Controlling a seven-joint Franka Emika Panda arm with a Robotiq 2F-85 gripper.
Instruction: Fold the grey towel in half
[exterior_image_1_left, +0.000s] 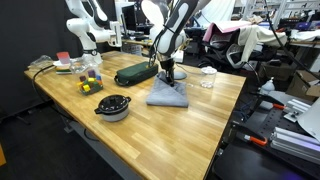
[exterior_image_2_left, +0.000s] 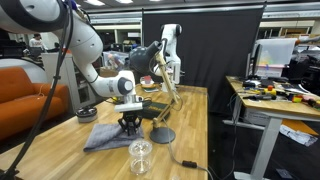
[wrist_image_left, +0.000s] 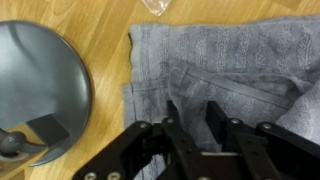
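The grey towel lies on the wooden table, wrinkled and partly doubled over. It also shows in an exterior view and fills the right of the wrist view. My gripper stands straight down on the towel's far edge, as also seen in an exterior view. In the wrist view its two black fingers are still apart with no cloth pinched between them.
A grey round desk lamp base stands right beside the towel. A clear glass stands near it. A dark green zip case, a dark bowl and coloured blocks sit further along the table.
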